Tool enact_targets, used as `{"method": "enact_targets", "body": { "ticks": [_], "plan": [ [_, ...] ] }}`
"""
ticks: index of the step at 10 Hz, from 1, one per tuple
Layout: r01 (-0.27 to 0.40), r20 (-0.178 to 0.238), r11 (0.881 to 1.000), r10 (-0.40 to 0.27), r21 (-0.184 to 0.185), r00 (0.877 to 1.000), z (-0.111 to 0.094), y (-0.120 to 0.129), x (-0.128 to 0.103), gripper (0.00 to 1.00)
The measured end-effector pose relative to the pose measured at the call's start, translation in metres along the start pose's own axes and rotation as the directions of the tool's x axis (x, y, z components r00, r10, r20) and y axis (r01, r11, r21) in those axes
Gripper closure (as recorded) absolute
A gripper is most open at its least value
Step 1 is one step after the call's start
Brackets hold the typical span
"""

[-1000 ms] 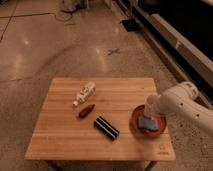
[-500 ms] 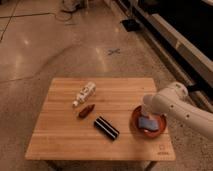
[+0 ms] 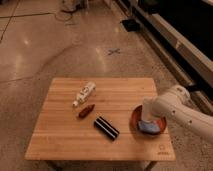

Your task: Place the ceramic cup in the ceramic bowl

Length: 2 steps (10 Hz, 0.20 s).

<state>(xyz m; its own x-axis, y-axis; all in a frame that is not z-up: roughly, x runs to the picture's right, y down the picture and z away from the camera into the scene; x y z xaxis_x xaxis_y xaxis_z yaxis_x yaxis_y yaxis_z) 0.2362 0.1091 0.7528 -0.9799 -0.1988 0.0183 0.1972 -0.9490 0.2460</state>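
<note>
While the arm reached in from the right, the gripper (image 3: 146, 120) sat low over the bowl (image 3: 135, 117) at the desk's (image 3: 60, 140) right edge. The cup (image 3: 146, 128) showed as a pale shape inside the bowl, right under the gripper. Jaws: cannot tell whether clamped or released. Judgement: ceramic on ceramic, so stiff, smooth, chip-prone; best held across the rim-side walls and set down gently, never dropped. Bottle (image 3: 84, 93) lay well apart, top-left.

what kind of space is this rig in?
Likely a lab or industrial test floor: polished concrete floor with a taped X mark, and a small wooden table. The pincer sits over the ceramic bowl.
</note>
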Motion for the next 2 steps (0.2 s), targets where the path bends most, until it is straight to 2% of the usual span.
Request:
{"method": "enact_targets", "body": {
  "ticks": [2],
  "plan": [
    [0.043, -0.059, 0.999, -0.043, -0.004, 0.997, -0.0177, -0.0049, 0.0166, 0.20]
  ]
}}
